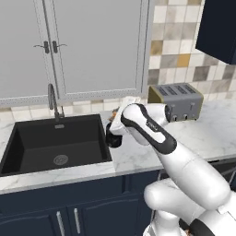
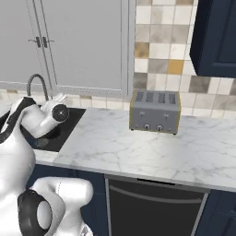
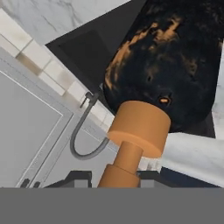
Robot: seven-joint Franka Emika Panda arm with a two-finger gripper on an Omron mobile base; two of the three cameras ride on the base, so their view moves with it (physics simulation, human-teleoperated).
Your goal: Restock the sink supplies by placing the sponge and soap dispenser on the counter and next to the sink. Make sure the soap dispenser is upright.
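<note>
The soap dispenser, a squat black bottle, hangs in my gripper, which is shut on its orange-brown pump top. In the left base view the bottle sits low at the right rim of the black sink, over the white marble counter. My wrist hides the fingers there. I cannot tell whether the bottle's base touches the counter. The bottle leans rather than standing straight. The sponge is hidden or out of view.
A grey gooseneck faucet stands behind the sink, below window panes. A metal toaster sits at the back of the counter, right of my arm, also the toaster. Navy cabinets run below the counter.
</note>
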